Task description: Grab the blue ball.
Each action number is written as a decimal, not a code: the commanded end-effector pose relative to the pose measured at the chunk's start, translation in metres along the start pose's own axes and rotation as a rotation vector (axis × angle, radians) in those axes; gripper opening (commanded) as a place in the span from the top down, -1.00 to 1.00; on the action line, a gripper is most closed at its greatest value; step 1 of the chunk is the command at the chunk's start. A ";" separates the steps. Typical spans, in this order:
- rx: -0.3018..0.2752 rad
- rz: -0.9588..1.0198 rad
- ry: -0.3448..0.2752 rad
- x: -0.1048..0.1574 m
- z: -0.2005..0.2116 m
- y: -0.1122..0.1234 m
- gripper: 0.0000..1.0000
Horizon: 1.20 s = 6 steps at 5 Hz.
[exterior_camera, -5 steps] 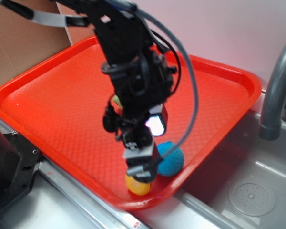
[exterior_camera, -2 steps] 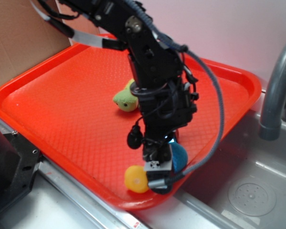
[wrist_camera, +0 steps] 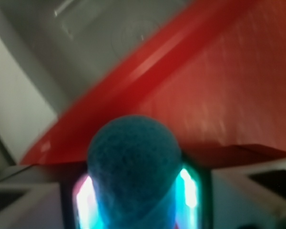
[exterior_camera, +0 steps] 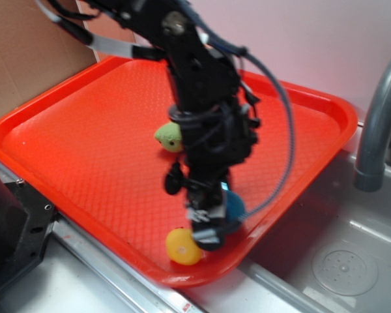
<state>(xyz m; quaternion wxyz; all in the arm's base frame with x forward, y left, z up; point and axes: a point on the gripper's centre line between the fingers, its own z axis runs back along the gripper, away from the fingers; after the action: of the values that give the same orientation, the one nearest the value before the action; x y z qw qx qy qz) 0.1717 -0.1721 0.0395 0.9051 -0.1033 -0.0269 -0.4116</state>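
Blue ball (wrist_camera: 133,164), teal, fuzzy: fills the lower centre of the wrist view, seated between the two pale fingers (wrist_camera: 24,202) of the gripper (exterior_camera: 208,233), lit cyan on both flanks; fingers close against its sides, clenched on it. In the exterior view only a sliver of the ball (exterior_camera: 235,205) seen behind the black gripper body, near the front edge of the tray; contact with the tray surface not determinable. Yellow toy (exterior_camera: 181,246), rounded, just beside the gripper tip on its left, partly overlapped by it. Red tray (exterior_camera: 65,156), textured floor, raised rim; near corner overhanging a grey metal sink (exterior_camera: 339,261) with round drain. Green plush toy (exterior_camera: 170,135), mid-tray, mostly hidden behind the arm. Grey faucet (exterior_camera: 378,124), right edge, cut off by the frame. Brown cardboard (exterior_camera: 26,59), far left, partly out of frame. No legible writing or brand marks; small white tag on the gripper blurred beyond reading. Both views motion-blurred.
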 end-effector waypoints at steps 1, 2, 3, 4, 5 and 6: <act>0.234 0.316 -0.072 -0.039 0.093 0.010 1.00; 0.361 0.554 -0.047 -0.069 0.133 0.025 1.00; 0.368 0.806 0.021 -0.092 0.156 0.036 1.00; 0.334 0.975 0.036 -0.102 0.170 0.047 1.00; 0.309 1.059 0.042 -0.117 0.172 0.061 1.00; 0.299 1.032 0.025 -0.116 0.164 0.069 1.00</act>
<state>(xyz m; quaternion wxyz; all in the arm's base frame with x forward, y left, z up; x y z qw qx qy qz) 0.1653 0.0149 0.1626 0.9954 0.0337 -0.0093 0.0898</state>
